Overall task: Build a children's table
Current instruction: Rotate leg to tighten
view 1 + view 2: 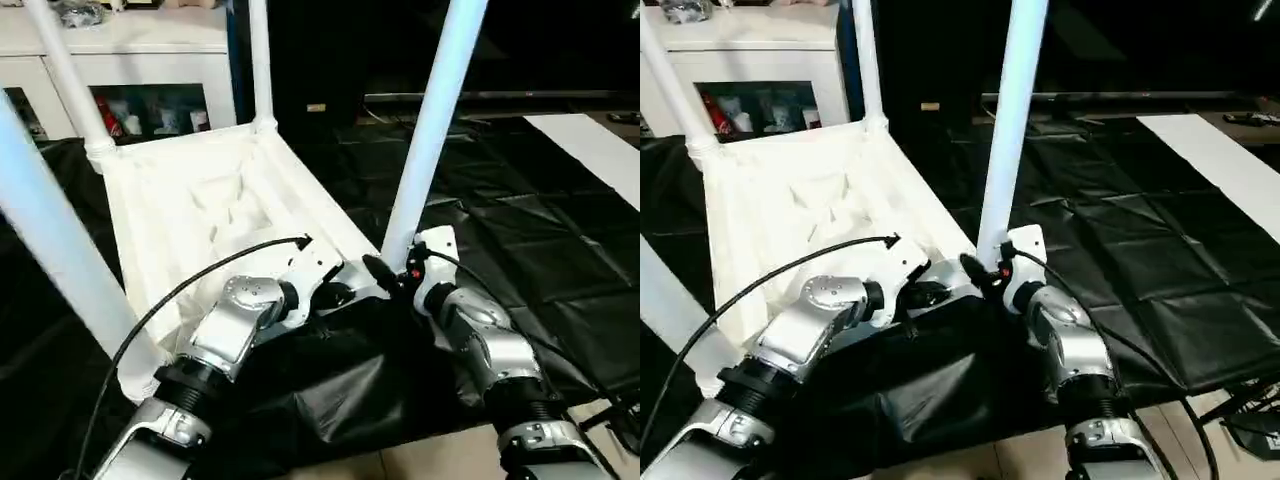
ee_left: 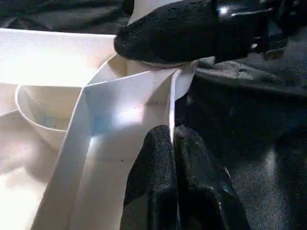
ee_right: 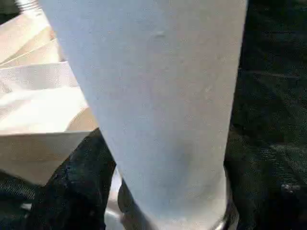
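Lying upside down on crinkled black plastic sheeting (image 1: 520,230), the children's table (image 1: 190,215) is all smooth white plastic: a square top with thin upright ribs crossing its underside and a round socket at each corner. Four long cylindrical tube legs stand up out of those sockets: two at the far corners (image 1: 68,75) (image 1: 260,60), one large and close at the near left (image 1: 50,250), and one at the near right (image 1: 432,130). The sheeting is glossy, creased into folds and covers the raised work surface under the whole piece.

The left gripper (image 2: 173,143), with two black, grainy-textured fingers, is pinched shut on the thin white edge wall of the tabletop close to the near-right socket; in the left wrist view the wall runs straight down into the seam between the fingers. The right gripper (image 1: 385,275) is at the base of the near-right leg, its two black fingers spread around the tube where it meets the socket; whether they press on it I cannot tell. One dark finger (image 3: 72,191) lies beside the matte tube in the right wrist view.

Both forearms are silver metal with ribbed black collars. A black cable (image 1: 180,290) arcs over the left one. Behind stands a white cabinet (image 1: 130,60) with glass doors, and a white flat panel (image 1: 600,150) lies at the far right.
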